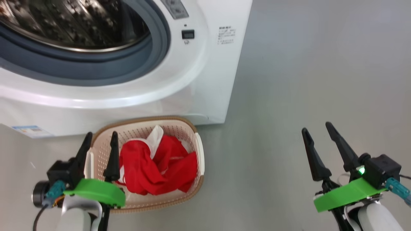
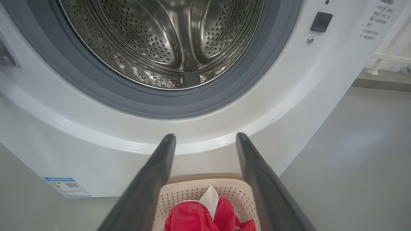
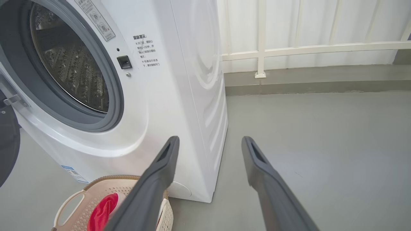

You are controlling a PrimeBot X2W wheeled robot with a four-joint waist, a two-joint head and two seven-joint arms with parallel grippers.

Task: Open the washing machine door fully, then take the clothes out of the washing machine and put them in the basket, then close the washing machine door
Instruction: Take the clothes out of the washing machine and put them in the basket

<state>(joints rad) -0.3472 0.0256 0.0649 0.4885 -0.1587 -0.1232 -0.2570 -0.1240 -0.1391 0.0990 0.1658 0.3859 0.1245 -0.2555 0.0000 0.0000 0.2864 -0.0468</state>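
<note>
Floor (image 1: 289,96): clothes (image 1: 157,166) (basketed) beside left jaws

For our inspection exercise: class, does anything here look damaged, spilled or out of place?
Only a thin dark line on the washer, lower right of the seal; scratch or crack, I cannot tell. The clothes sit inside the basket.

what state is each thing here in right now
washing machine, open at the front, no clothes in the part of the drum that shows
door, swung open to the side
clothes, piled in the basket
basket, on the floor in front of the washing machine, holding the clothes
left hand, open, empty, over the basket
right hand, open, empty, over the floor
</note>
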